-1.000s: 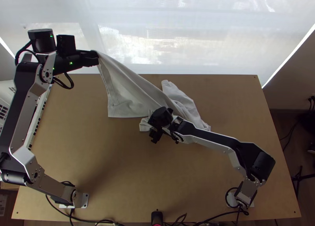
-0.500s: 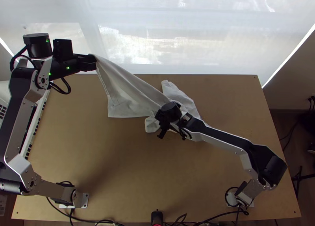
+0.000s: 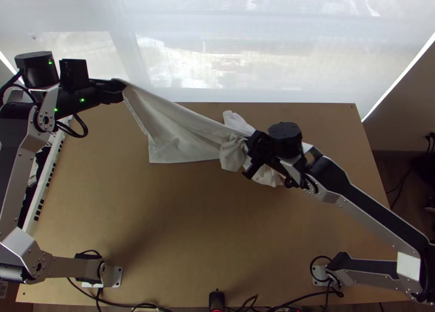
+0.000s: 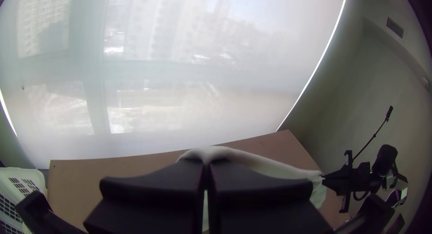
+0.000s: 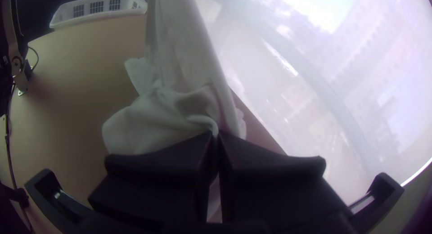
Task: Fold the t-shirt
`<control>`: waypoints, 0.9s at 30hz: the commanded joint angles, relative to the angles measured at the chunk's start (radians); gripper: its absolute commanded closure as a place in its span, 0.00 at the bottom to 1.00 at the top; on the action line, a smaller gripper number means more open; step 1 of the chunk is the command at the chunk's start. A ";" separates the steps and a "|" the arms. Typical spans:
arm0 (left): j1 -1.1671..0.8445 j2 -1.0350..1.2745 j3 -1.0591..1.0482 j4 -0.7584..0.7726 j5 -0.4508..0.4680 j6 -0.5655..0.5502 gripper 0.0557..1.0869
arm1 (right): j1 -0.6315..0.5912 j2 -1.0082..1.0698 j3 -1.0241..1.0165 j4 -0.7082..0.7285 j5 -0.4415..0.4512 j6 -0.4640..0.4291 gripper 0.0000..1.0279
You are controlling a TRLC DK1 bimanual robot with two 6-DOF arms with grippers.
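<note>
My left gripper [image 3: 120, 85] is raised at the table's far left and shut on one end of the white t-shirt [image 3: 187, 128]. In the left wrist view the cloth [image 4: 252, 160] comes out between the fingers of the left gripper [image 4: 206, 164]. Right of the table's middle, my right gripper [image 3: 251, 143] is shut on another part, and the shirt is stretched between the two. In the right wrist view bunched cloth [image 5: 157, 121] gathers at the tips of the right gripper [image 5: 216, 137]. A loose portion lies rumpled below and behind the right gripper.
A white basket [image 4: 20, 189] stands beyond the table's left edge. A window with a translucent blind [image 3: 244, 40] rises behind the wooden table [image 3: 179, 230]. Cables run along the near edge, by a small black device [image 3: 217, 300].
My right gripper has moved right and slightly away from the near edge, pulling its cloth along. The left gripper has shifted left and a little lower in the top view, still holding the shirt.
</note>
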 commanded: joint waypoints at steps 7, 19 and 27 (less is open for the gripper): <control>0.009 -0.123 -0.200 -0.031 -0.017 0.044 0.97 | -0.323 -0.186 -0.165 -0.060 -0.114 -0.081 0.98; -0.160 -0.201 -0.531 -0.049 -0.023 0.112 0.97 | -0.430 0.093 -0.328 0.221 -0.199 -0.077 0.94; -0.224 -0.137 -0.577 -0.049 -0.023 0.127 0.97 | -0.513 0.222 -0.395 0.325 -0.197 -0.083 0.69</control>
